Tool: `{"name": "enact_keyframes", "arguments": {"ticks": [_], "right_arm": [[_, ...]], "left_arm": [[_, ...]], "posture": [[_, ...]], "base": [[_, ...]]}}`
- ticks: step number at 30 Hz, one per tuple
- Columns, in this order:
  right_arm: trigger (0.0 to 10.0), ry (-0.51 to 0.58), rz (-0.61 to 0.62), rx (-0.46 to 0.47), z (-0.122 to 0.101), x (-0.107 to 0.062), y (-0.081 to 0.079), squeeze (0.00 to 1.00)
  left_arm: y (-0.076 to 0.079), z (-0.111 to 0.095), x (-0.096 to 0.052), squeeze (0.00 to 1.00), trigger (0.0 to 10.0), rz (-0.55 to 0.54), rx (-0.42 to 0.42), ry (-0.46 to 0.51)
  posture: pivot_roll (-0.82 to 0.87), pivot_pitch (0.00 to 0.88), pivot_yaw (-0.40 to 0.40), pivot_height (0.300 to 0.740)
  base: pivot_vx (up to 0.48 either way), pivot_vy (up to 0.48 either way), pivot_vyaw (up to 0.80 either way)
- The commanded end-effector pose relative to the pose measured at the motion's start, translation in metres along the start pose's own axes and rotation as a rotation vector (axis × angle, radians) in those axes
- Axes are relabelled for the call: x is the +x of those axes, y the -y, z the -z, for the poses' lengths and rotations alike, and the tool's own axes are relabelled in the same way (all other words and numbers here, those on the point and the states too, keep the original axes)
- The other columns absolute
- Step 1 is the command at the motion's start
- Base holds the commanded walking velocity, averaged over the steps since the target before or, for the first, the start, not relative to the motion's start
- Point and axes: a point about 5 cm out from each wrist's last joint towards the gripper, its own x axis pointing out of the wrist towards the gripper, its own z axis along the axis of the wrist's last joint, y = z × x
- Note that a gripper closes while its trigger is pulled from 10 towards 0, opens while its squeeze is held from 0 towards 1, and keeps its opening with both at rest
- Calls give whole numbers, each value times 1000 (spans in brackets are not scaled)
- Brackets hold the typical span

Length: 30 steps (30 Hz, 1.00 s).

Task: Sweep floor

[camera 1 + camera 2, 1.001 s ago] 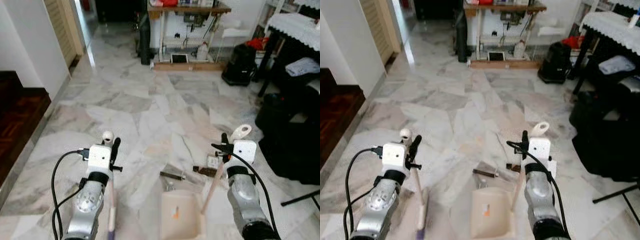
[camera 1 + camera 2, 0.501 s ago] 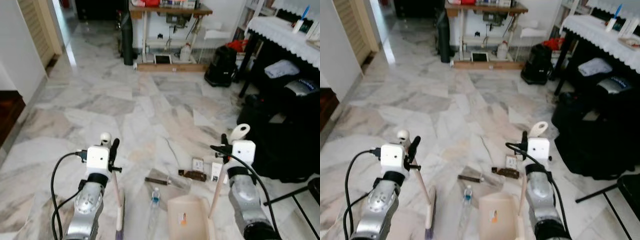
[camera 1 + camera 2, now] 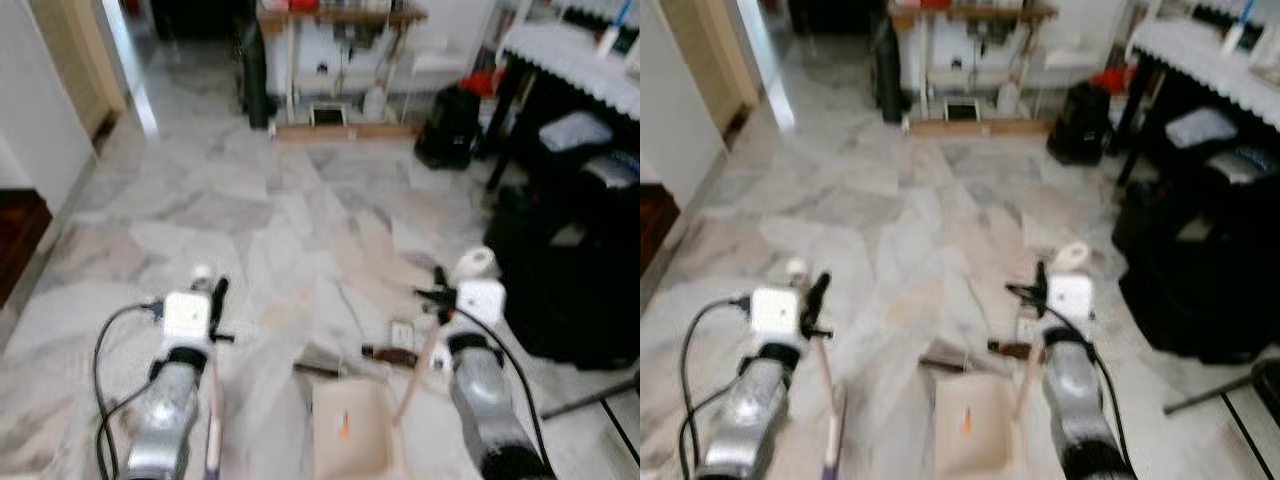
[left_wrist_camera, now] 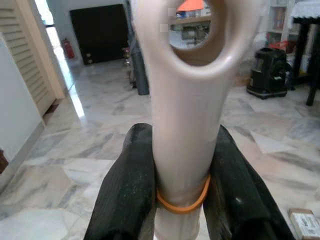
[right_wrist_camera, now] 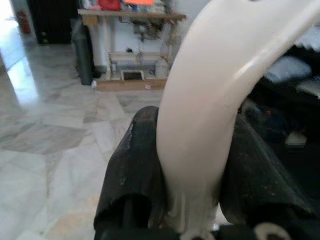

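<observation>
**Q:** What does each gripper hold on the marble floor?

**A:** The left gripper [image 4: 182,192] is clamped on the cream plastic broom handle [image 4: 182,100], a smooth round pole ending in a loop, with a thin orange rubber band [image 4: 182,206] circling it between the matte black fingers [image 4: 127,190]. In the head views the pole slants down from the left gripper [image 3: 212,300] to the floor beside the robot's left arm; the brush end is blurred, with a purplish tip.

**Q:** And the right side?

**A:** The right gripper [image 5: 192,190] is closed around the glossy cream curved dustpan handle [image 5: 210,95], its black fingers [image 5: 132,175] pressed against both sides. That handle runs down from the right gripper [image 3: 440,295] to the cream rectangular plastic dustpan [image 3: 348,438], which sits on the floor between the two silver arms, with a small orange mark on its tray.

**Q:** Where is the litter?

**A:** Just ahead of the pan's mouth: a dark brown flat strip [image 3: 388,353], a small white carton [image 3: 402,332] beyond it, and a crumpled greyish wrapper [image 3: 320,362] touching the pan's front edge. All are soft with blur.

**Q:** The setting?

**A:** Polished grey-veined white marble floor [image 3: 260,210], a wooden workbench [image 3: 340,18] at the far wall, a black bag [image 3: 448,125] and a lace-covered dark table [image 3: 570,50] to the right.
</observation>
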Motion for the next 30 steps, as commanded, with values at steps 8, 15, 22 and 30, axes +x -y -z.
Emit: {"name": "enact_keyframes", "arguments": {"ticks": [8,15,22,30], "right_arm": [[10000,49,-16,8,-11,6,-7,0],[10000,36,-8,13,-9,5,-6,0],[10000,37,-8,10,-8,4,-6,0],[10000,-10,34,-3,-1,3,-1,0]], "left_arm": [[-8,-9,4,0,10000,-15,12,43],[-7,-8,3,0,10000,-13,12,42],[-7,-9,4,0,10000,-8,12,43],[-6,-9,5,0,10000,5,9,44]], "posture": [[104,6,-44,740],[106,6,-43,740],[102,6,-40,740],[96,0,-33,740]], "base": [[254,0,0],[251,0,0],[217,0,-313],[0,0,0]]}}
